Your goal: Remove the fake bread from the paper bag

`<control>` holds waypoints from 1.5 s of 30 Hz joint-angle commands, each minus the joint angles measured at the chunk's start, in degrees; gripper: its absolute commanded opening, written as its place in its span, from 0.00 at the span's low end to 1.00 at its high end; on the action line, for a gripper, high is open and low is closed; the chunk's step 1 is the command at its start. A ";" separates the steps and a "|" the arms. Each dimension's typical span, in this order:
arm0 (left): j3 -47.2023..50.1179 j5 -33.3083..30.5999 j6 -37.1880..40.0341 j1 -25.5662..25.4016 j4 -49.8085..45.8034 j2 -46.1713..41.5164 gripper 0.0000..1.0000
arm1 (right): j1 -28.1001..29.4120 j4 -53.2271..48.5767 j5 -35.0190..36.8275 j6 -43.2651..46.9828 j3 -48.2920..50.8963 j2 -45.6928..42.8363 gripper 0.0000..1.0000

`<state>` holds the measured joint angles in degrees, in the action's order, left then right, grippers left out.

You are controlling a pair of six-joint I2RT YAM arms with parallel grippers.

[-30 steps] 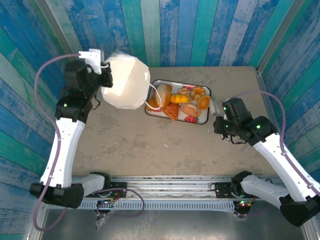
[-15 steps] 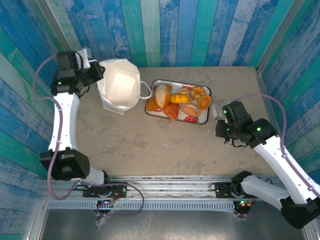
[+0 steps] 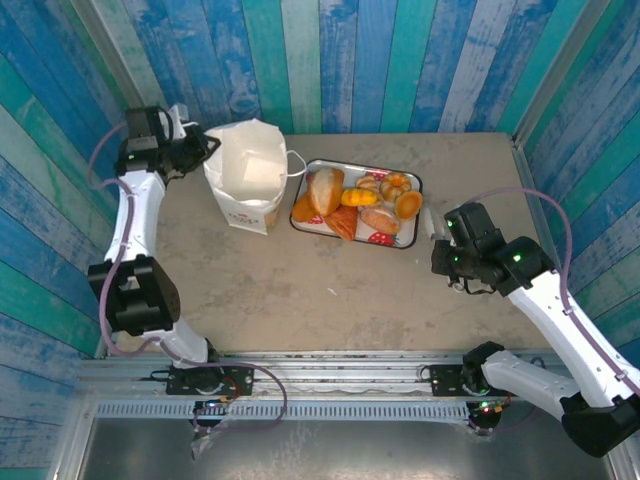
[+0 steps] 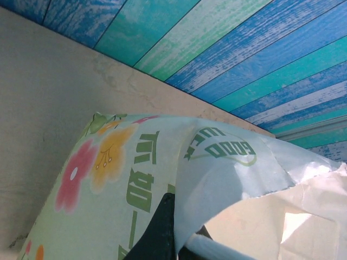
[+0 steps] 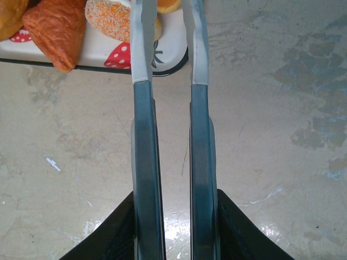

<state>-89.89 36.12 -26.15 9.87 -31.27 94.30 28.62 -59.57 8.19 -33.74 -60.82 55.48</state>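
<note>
The fake bread [image 3: 352,203] lay heaped in a strawberry-printed tray [image 3: 401,245] on the counter [image 3: 330,295]. The paper bag [image 3: 248,185] stood upright just beside the tray, and it looked empty. The left hand [image 3: 198,150] pinched the bag's top edge. Its wrist camera alone showed flower prints and green lettering on the paper. The right hand [image 5: 168,16] hung at the tray's rim, fingers slightly spread and holding a pair of tongs, with an orange pastry [image 5: 54,30] close by.
</note>
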 commanded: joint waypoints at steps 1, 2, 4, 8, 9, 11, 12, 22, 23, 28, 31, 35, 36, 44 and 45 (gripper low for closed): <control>-2.16 3.55 -3.03 0.24 3.85 4.90 0.01 | -0.32 0.07 2.09 -0.97 0.45 0.28 0.35; -2.58 3.95 -3.48 0.24 4.08 5.90 0.01 | -0.34 0.01 2.47 -0.98 0.61 0.39 0.35; -3.89 3.80 -3.59 0.24 3.76 7.68 0.01 | -0.36 0.30 3.57 -1.05 1.23 0.59 0.36; -5.11 1.82 -4.30 0.24 3.67 8.65 0.08 | -0.41 2.29 4.65 -1.00 3.37 1.11 0.38; -5.12 1.45 -4.58 0.23 3.86 8.62 0.08 | -0.39 3.16 4.69 -0.90 4.17 1.22 0.38; -4.99 0.57 -5.02 0.24 4.16 8.62 0.12 | -0.47 5.02 4.39 -0.66 5.57 1.61 0.39; -4.89 0.40 -5.21 0.22 4.27 8.73 0.15 | -0.42 5.45 4.41 -0.87 6.28 1.88 0.39; -6.13 -0.96 -5.24 0.24 3.51 10.81 0.27 | -0.72 6.79 2.94 -0.93 8.15 6.61 0.39; -6.31 -1.21 -5.18 0.20 3.24 11.00 0.29 | -0.68 6.88 2.89 -0.85 8.32 6.98 0.39; -7.35 -1.29 -4.53 0.33 2.35 10.72 0.47 | -0.74 7.84 2.68 -0.48 9.92 8.72 0.39; -7.50 -0.75 -4.13 0.48 2.27 9.06 0.74 | -0.75 8.39 3.60 -0.55 11.35 9.79 0.39; -6.68 -0.96 -3.91 0.59 1.92 5.84 0.94 | -0.68 9.93 4.21 -0.80 13.45 10.85 0.39; -6.31 -1.05 -3.90 0.59 1.84 4.95 0.94 | -0.67 10.40 4.18 -0.88 13.91 11.08 0.39; -2.29 -5.86 -2.02 0.90 -1.43 -2.55 0.94 | -0.82 13.20 4.48 -0.64 15.94 13.01 0.39; -1.42 -6.44 -1.73 1.01 -1.74 -3.69 0.94 | -0.83 13.65 4.53 -0.64 16.09 13.35 0.39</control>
<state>-92.86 32.40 -29.78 10.31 -30.85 98.30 28.25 -47.86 10.79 -34.30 -45.58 68.23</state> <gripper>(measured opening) 0.938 0.388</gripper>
